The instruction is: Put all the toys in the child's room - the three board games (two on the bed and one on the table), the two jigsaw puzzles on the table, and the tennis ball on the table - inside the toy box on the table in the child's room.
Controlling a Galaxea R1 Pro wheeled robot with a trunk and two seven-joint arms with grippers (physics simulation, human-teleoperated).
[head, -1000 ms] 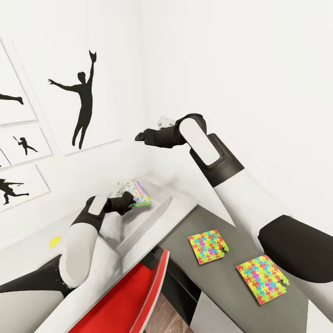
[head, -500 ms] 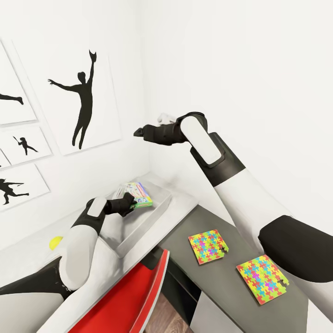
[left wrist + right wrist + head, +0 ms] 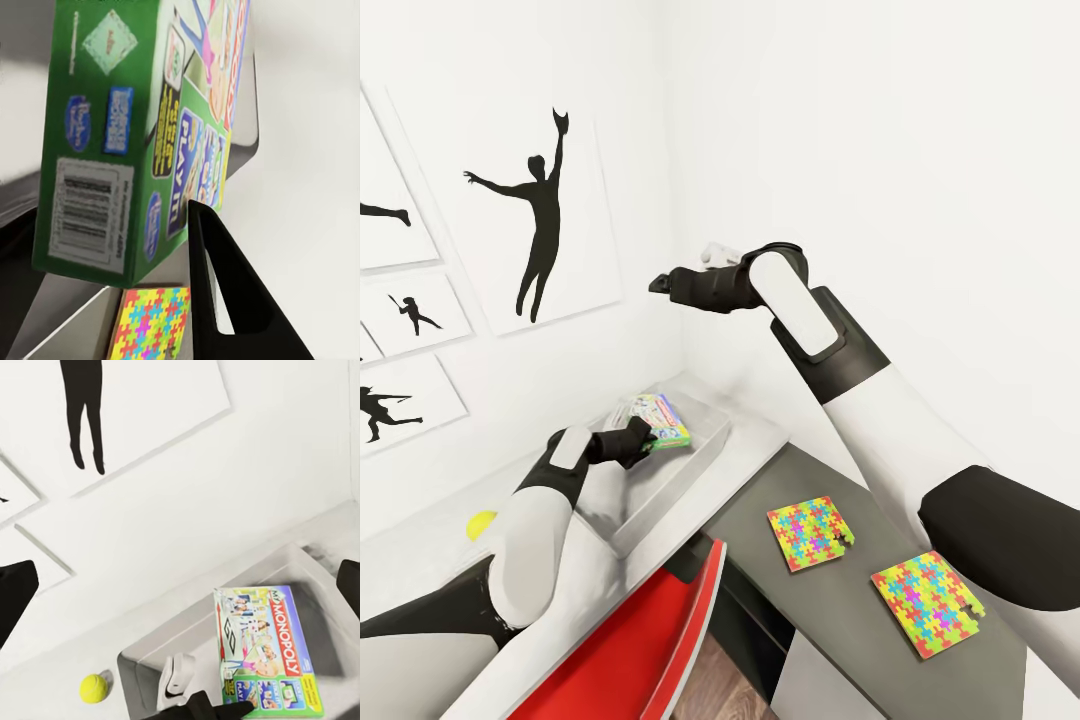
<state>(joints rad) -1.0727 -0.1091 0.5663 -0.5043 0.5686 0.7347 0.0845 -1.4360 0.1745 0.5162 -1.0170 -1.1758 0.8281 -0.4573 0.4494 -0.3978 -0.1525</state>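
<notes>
- Gripping the white-and-green board game (image 3: 658, 420) by its near edge, the left gripper (image 3: 643, 437) has its jaws shut on the card; held low over the toy box (image 3: 700, 455), presumably to set it in
- right gripper (image 3: 660, 287) hovers high by the wall, jaws spread and empty
- toy box sits on the pale counter (image 3: 420, 555); nothing else visible inside
- tennis ball (image 3: 481, 524) and two jigsaw puzzles (image 3: 810, 533) remain outside

— Where's the left gripper (image 3: 645, 437)?
— Low and stretched forward from a bent elbow, its dark finger (image 3: 225, 292) closed against the board game (image 3: 660, 420).
— And the right gripper (image 3: 658, 287)?
— Raised high above the left one, forearm level, fingertips spread wide apart.
</notes>
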